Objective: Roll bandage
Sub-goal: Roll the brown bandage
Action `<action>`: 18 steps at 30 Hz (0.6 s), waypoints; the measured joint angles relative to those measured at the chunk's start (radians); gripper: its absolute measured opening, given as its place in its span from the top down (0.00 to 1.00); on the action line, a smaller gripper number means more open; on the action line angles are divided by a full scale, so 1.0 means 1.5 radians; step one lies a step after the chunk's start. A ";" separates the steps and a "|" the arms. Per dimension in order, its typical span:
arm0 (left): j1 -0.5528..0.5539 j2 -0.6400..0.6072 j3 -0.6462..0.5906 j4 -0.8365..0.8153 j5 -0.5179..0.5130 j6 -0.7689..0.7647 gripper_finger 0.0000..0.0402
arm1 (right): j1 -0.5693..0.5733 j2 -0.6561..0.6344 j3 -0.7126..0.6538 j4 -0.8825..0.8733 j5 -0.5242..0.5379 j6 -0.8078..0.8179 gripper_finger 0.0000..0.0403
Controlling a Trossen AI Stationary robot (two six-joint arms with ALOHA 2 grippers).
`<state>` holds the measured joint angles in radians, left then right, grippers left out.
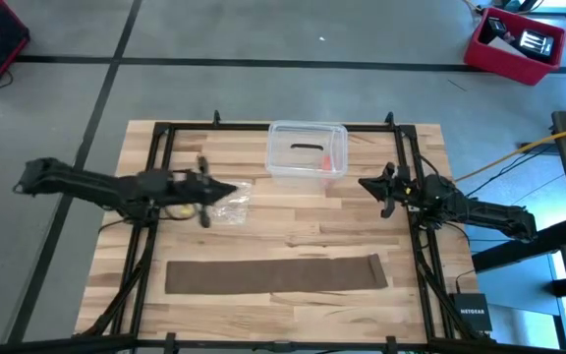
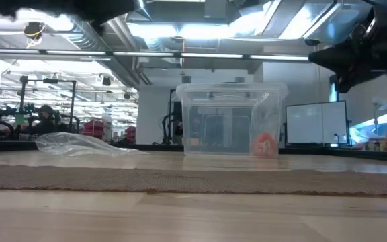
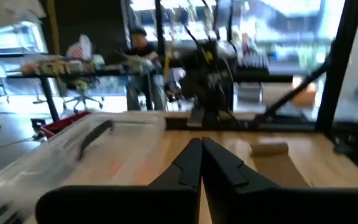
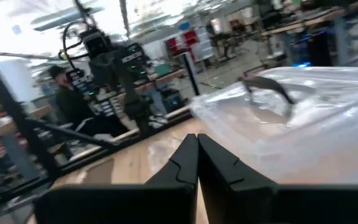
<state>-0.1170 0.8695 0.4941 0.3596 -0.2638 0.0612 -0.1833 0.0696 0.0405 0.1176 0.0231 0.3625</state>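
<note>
The bandage (image 1: 275, 273) lies flat and unrolled as a long dark brown strip across the table's near half; it also shows in the low view (image 2: 193, 180). My left gripper (image 1: 232, 190) is shut and empty, held above the table at the left, over a small clear plastic bag (image 1: 232, 206). My right gripper (image 1: 364, 183) is shut and empty, held above the table at the right. The fingertips meet in the left wrist view (image 3: 201, 144) and in the right wrist view (image 4: 197, 138).
A clear plastic box (image 1: 308, 150) with a dark handle and something orange inside stands at the far middle, between the two grippers. The plastic bag lies left of it (image 2: 79, 144). Black frame rails (image 1: 155, 197) run along the table's left and right sides. A person sits in the room beyond.
</note>
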 joint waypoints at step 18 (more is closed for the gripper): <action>-0.103 0.651 0.415 0.069 0.001 -0.002 1.00 | 0.001 0.126 0.120 -0.043 -0.245 -0.003 0.97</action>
<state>-0.2722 1.8460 1.1170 0.4632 -0.2616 0.0584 -0.1825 0.2580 0.2205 0.0527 -0.3442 0.3576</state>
